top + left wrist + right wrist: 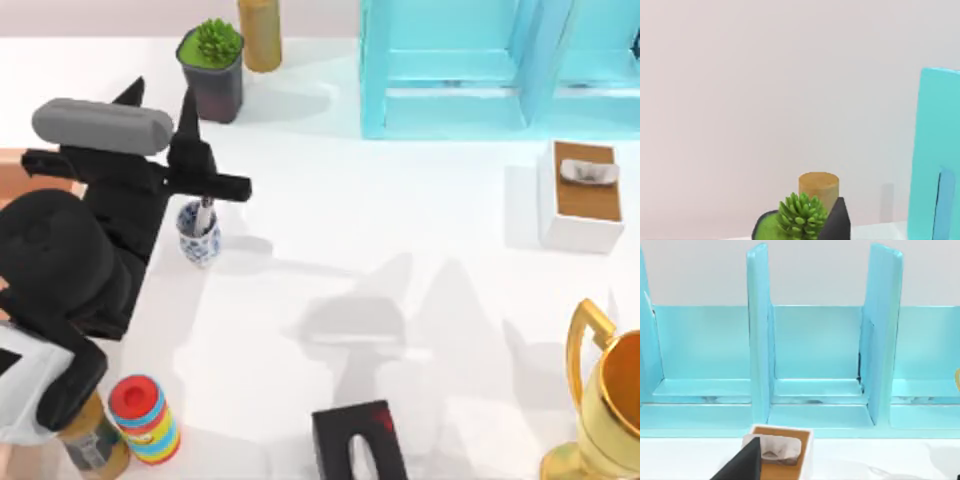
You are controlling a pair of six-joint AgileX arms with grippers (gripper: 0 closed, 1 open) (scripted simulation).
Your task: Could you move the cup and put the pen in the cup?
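The small white cup with blue patterning stands upright on the table left of centre. The slim pale grey pen stands in it, its top sticking out above the rim. My left gripper hovers just behind and left of the cup, pointing toward the back wall. Its fingers are spread open and hold nothing. One dark fingertip shows in the left wrist view. In the right wrist view one finger of my right gripper shows low down, far from its mate, facing the shelf.
A potted plant and a brown cylinder stand at the back left, with a cyan shelf behind centre. A tissue box is at the right, a gold trophy front right, a black box front centre and a red-topped striped cylinder front left.
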